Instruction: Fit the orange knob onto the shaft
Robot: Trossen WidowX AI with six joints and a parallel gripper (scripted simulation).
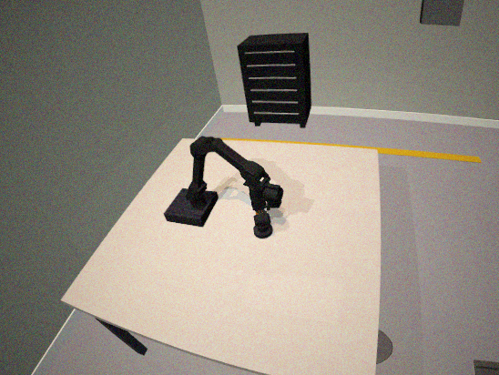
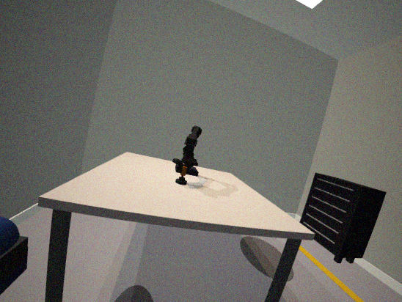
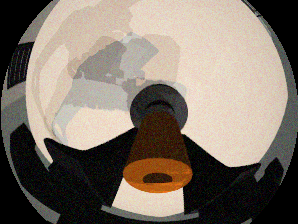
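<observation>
The orange knob [image 3: 157, 172] [image 2: 184, 171] is upright between the fingers of my gripper [image 3: 158, 135] [image 2: 185, 170] [image 1: 260, 215], which is shut on it. In the top view a finger hides nearly all of the knob. The dark round pedestal [image 3: 159, 92] [image 2: 180, 182] [image 1: 262, 231] stands on the table below the knob. In the exterior view a short dark stretch shows between the knob's lower end and the pedestal's base, so the knob is not down on the base. The knob's far end hides most of the shaft in the wrist view, and the shaft's flat side cannot be seen.
The arm's dark base block [image 1: 190, 208] sits on the pale table [image 1: 228, 282] [image 2: 128, 194], to the left of the pedestal in the top view. Shadows of the arm fall beside the pedestal. A black drawer cabinet [image 1: 275, 82] [image 2: 345, 216] stands off the table.
</observation>
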